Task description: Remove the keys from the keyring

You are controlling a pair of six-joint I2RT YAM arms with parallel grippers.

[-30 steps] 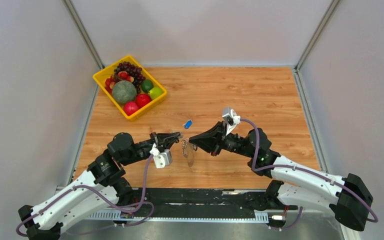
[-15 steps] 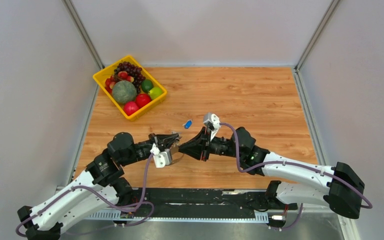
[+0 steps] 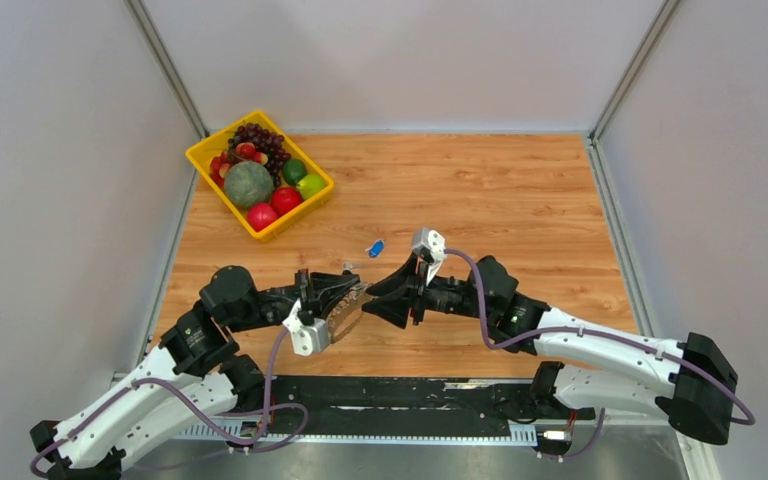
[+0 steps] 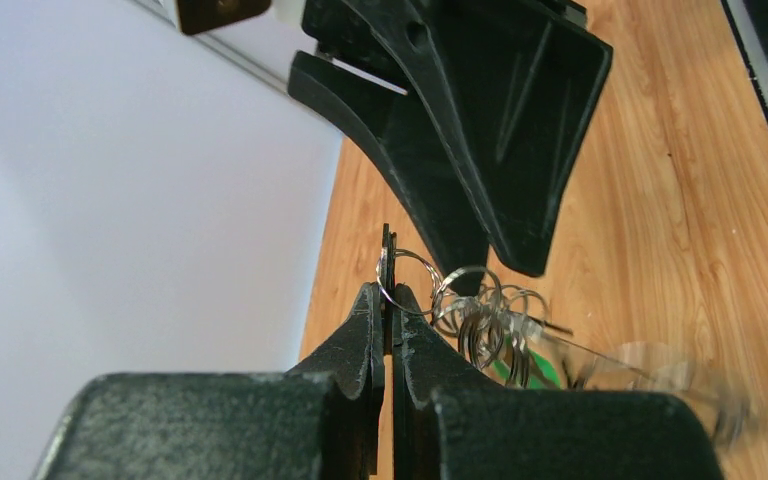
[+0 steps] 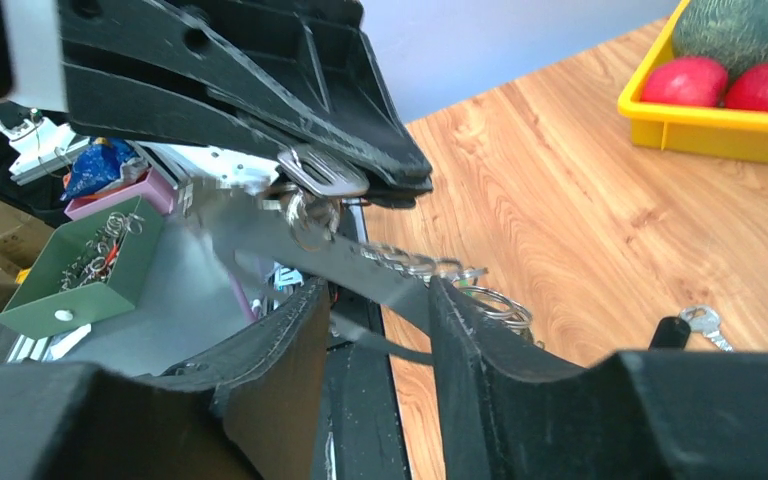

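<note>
Keyring [image 4: 407, 280] is pinched in the clenched left hand [image 4: 387, 300], above the tabletop [image 3: 520, 200], with the keys [image 5: 320, 255] trailing off it in a blur. Right hand [image 5: 375, 298] is released, its fingers spread either side of the bunch.

You're seeing silver-grey keys [image 5: 322, 178], orange-brown wood-grain table [image 3: 480, 190], yellow tray [image 3: 298, 212], dark purple grapes [image 3: 260, 138], mottled green melon [image 3: 248, 183], blue tag [image 3: 375, 247].
</note>
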